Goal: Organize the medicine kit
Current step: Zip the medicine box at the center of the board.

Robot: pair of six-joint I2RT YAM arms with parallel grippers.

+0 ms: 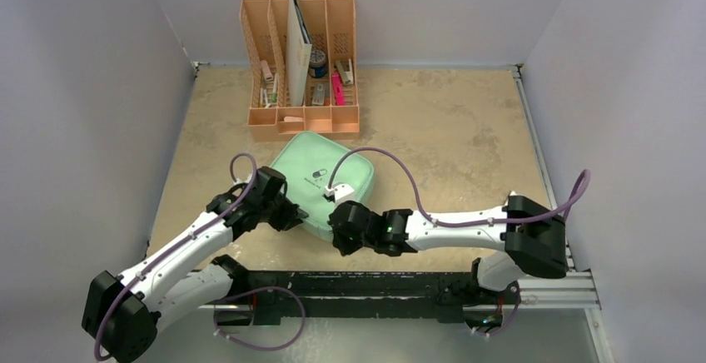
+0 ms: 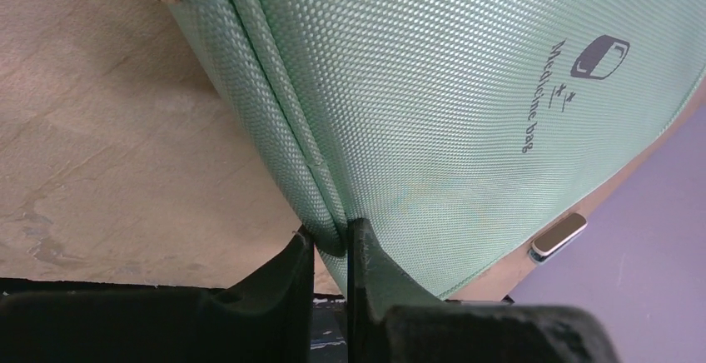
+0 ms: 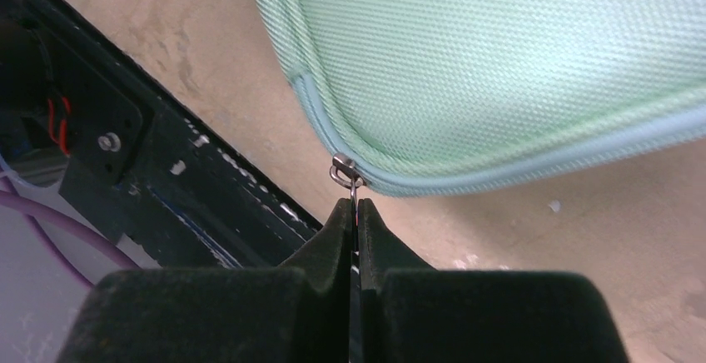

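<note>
I see my left hand (image 2: 329,246) pinching the medicine kit (image 2: 433,88) by its edge, the kit spreading ahead of it; my right hand (image 3: 356,213) clamps the zipper pull (image 3: 345,171).

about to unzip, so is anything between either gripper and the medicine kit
Nothing visible does. The left gripper pinches the medicine kit at its side seam; the right gripper has its jaws shut on the zipper pull.
</note>
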